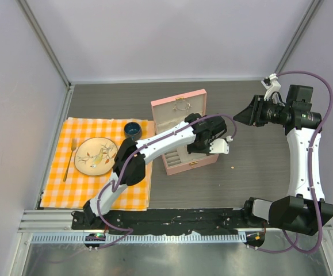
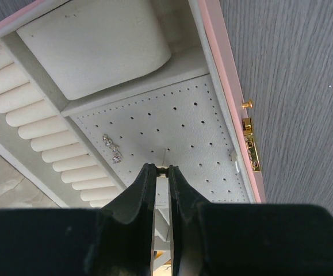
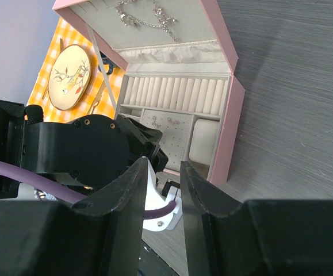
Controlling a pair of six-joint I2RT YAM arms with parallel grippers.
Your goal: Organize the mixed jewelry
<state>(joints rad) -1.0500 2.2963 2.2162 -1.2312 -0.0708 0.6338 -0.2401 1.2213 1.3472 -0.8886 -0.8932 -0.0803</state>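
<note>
The pink jewelry box (image 1: 196,99) lies open mid-table. My left gripper (image 2: 162,171) hovers over its white perforated panel (image 2: 183,123) and is shut on a tiny pale earring (image 2: 163,169) whose thin post points at the panel. Three sparkly earrings (image 2: 113,148) sit on the panel's left edge; they also show in the right wrist view (image 3: 166,121). A necklace (image 3: 149,17) hangs in the lid. A tiny pale speck (image 1: 233,167) lies on the table right of the box. My right gripper (image 3: 165,167) is open and empty, held high at the right (image 1: 242,114).
An orange checked cloth (image 1: 60,190) at the left holds a plate (image 1: 96,156), a fork (image 1: 70,158) and a small dark blue cup (image 1: 133,130). The box has ring rolls (image 2: 45,135), a cushion (image 2: 97,43) and a gold clasp (image 2: 251,144).
</note>
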